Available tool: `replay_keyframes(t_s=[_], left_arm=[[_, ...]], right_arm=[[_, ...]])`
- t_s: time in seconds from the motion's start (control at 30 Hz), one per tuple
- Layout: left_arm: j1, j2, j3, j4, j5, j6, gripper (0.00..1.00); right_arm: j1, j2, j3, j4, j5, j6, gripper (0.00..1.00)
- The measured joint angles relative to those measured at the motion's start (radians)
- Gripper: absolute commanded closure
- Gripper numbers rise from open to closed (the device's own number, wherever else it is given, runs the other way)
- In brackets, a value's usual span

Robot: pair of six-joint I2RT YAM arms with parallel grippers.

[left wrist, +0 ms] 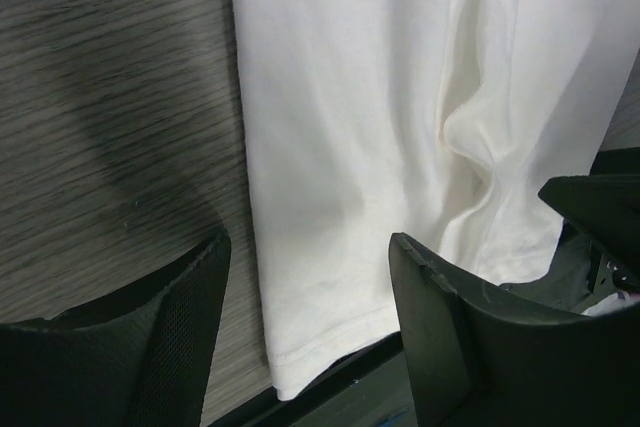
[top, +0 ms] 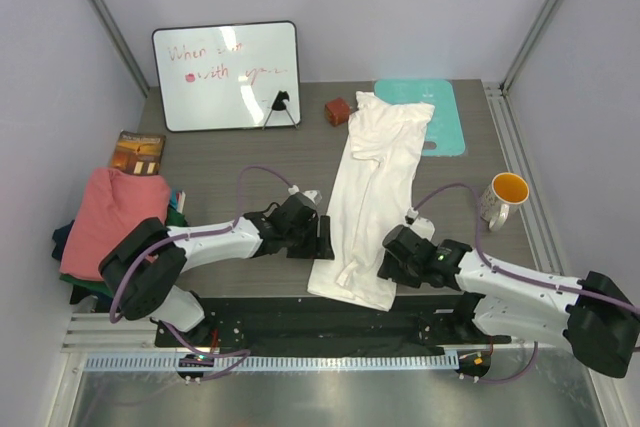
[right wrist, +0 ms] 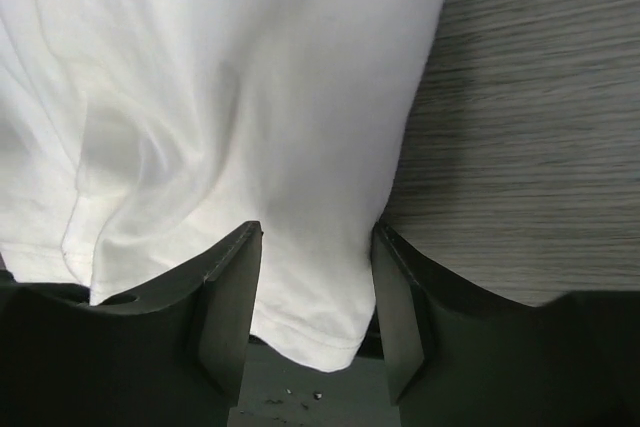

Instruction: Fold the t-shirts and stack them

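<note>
The large white t-shirt (top: 372, 187) lies folded into a long strip down the middle of the table, its hem hanging over the near edge. My left gripper (top: 322, 239) is open at the strip's left hem corner, jaws straddling the white cloth (left wrist: 330, 177). My right gripper (top: 386, 265) is open at the right hem corner, the cloth (right wrist: 250, 127) between its fingers (right wrist: 232, 297). A salmon-pink shirt (top: 112, 217) lies on top of dark green and navy ones (top: 68, 282) at the left edge.
A whiteboard (top: 227, 75) stands at the back left. A small brown block (top: 337, 110) and a teal mat (top: 430, 112) lie at the shirt's far end. A white mug with a yellow inside (top: 503, 197) stands at the right. A book (top: 138, 152) lies by the pile.
</note>
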Motion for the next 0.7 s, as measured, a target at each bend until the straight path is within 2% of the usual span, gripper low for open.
replay_keyframes(t_s=[0.27,0.47,0.57,0.6,0.63,0.67,0.7], left_arm=[[0.000,-0.008,-0.013,0.006,-0.003,-0.004,0.34],[0.001,0.018,-0.019,0.056,0.027,-0.021,0.44],[0.001,0.044,-0.019,0.106,0.057,-0.033,0.52],[0.001,0.053,-0.019,0.121,0.067,-0.037,0.61],[0.002,0.061,-0.019,0.132,0.074,-0.042,0.64],[0.002,0.067,-0.021,0.141,0.077,-0.045,0.67],[0.002,0.073,-0.024,0.148,0.082,-0.049,0.71]], right_arm=[[0.153,0.109,0.036,0.084,0.023,0.098,0.46],[0.209,0.137,0.032,0.150,0.029,0.150,0.52],[0.217,0.143,0.027,0.175,0.029,0.161,0.55],[0.218,0.145,0.023,0.187,0.028,0.165,0.57],[0.220,0.147,0.019,0.201,0.027,0.171,0.60],[0.220,0.150,0.016,0.213,0.026,0.173,0.69],[0.222,0.153,0.013,0.223,0.026,0.176,0.73]])
